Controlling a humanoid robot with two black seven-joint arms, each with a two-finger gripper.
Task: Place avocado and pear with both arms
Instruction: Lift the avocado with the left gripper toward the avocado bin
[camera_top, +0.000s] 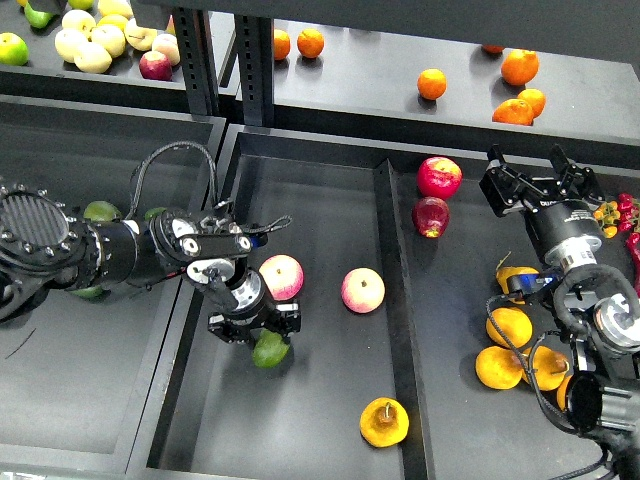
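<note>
My left gripper (258, 328) is shut on the bright green avocado (269, 350) and holds it over the middle bin, just below a pink-and-yellow apple (282, 276). The orange-yellow pear (384, 422) with a brown blotch at its stem lies at the front of the same bin, well to the right of the avocado. My right gripper (537, 172) is open and empty at the back of the right bin, far from the pear.
A second pink-and-yellow apple (362, 290) lies mid-bin. Two red apples (438, 177) sit just right of the divider (397, 300). Darker avocados (100, 211) lie in the left bin under my arm. More orange-yellow pears lie in the right bin. Shelf posts (200, 60) stand behind.
</note>
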